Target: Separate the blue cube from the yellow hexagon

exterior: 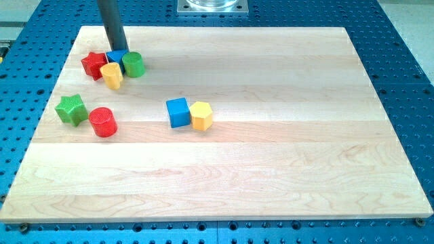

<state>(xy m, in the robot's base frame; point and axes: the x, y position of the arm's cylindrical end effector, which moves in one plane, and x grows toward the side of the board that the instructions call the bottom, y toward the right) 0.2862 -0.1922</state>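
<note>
- A pale wooden board (271,169) is lying on a blue perforated table (400,47), and a metal plate (212,6) is showing at the view's top edge.
- Eight blocks are sitting on the board: two blue, two yellow, two red and two green, though only one blue cube (178,112) is fully showing while a second blue block (116,57) is peeking out in the cluster.
- Counting by colour: a red block (93,64) and a red cylinder (103,122); a green cylinder (133,64) and a green star (71,109); a yellow block (112,75) and the yellow hexagon (201,115).
- The blue cube is sitting near the board's middle, touching the yellow hexagon on its right in the view.
- My tip (116,50) is a bare rod holding nothing, standing at the upper-left cluster, right against the hidden blue block's top side.
- The blue cube and yellow hexagon are lying well apart from my tip, toward the view's lower right.
</note>
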